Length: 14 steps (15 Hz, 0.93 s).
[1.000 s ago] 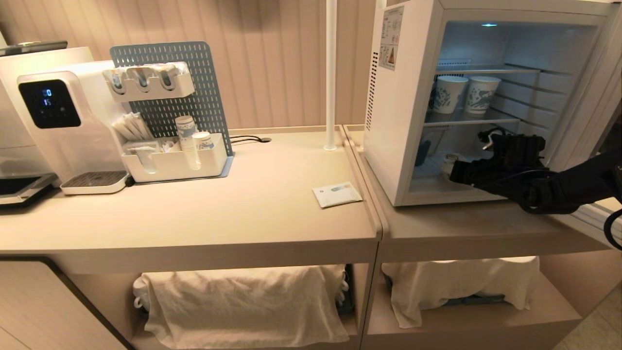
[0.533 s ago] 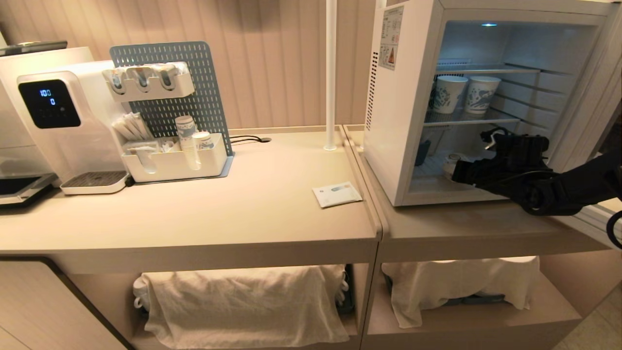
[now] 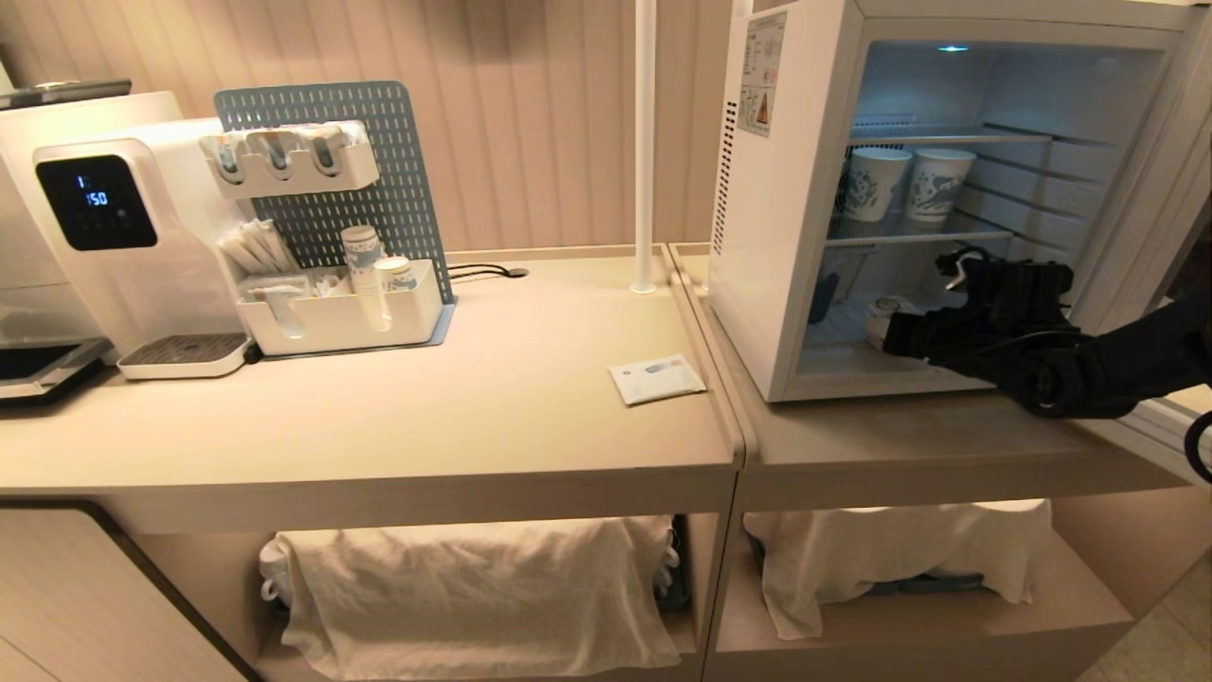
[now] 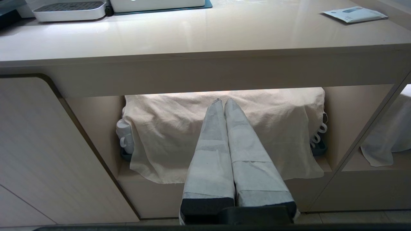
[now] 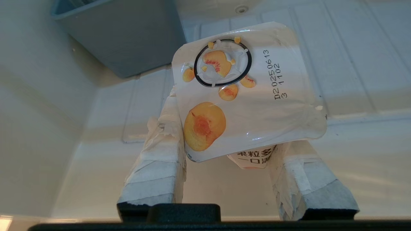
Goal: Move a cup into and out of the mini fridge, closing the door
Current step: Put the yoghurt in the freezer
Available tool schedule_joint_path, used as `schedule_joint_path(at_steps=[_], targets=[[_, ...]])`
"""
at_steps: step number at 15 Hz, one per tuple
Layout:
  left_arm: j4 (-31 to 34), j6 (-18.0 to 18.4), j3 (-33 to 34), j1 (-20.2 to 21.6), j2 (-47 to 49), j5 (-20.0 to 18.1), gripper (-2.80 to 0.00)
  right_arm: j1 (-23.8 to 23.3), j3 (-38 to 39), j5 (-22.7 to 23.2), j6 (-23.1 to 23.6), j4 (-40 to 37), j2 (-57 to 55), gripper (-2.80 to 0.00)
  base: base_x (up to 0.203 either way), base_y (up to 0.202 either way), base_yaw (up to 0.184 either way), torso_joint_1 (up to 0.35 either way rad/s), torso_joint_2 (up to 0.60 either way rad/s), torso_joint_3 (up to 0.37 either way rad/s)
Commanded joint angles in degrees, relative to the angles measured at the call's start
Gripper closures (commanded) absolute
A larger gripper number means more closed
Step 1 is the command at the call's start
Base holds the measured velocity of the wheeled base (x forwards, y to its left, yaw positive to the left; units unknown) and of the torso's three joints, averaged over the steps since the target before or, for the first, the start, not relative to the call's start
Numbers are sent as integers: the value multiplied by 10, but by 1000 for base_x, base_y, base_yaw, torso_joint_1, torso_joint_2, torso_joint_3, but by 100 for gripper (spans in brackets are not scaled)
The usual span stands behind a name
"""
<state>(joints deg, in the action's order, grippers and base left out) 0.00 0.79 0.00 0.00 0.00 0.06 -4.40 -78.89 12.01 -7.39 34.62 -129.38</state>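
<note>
The cup (image 5: 247,93), its square foil lid printed with peach slices, is sitting low inside the mini fridge (image 3: 786,237), clamped between the taped fingers (image 5: 157,160) of the right tool (image 3: 890,327), which is reaching in through the open front from about three o'clock. In the head view the cup is only peeking out white at the tool's tip, over the fridge floor at the fridge's lower left. Behind it, at roughly eleven o'clock in the compartment, a grey bin (image 5: 118,35) is standing. Two patterned paper cups (image 3: 904,185) are resting on the glass shelf above. The door (image 3: 1150,189) is hanging open at the far right. The left tool (image 4: 224,106) is idling below the worktop (image 3: 426,407), its fingers pressed together, facing a draped cloth (image 4: 179,128). A small packet (image 3: 656,379) is lying on the worktop, left of the fridge.
</note>
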Motion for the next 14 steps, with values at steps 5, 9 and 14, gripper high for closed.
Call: schedule_joint_path(at_steps=[5, 9, 14], targets=[[0, 0, 0, 0, 0, 0, 0, 1, -48, 1, -20, 3, -29, 0, 0, 0, 0, 0, 0, 0], [0, 0, 0, 0, 0, 0, 0, 2, -89, 2, -28, -1, -57, 0, 0, 0, 0, 0, 0, 0], [0, 0, 0, 0, 0, 0, 0, 2, -89, 2, -27, -3, -68, 0, 0, 0, 0, 0, 0, 0]])
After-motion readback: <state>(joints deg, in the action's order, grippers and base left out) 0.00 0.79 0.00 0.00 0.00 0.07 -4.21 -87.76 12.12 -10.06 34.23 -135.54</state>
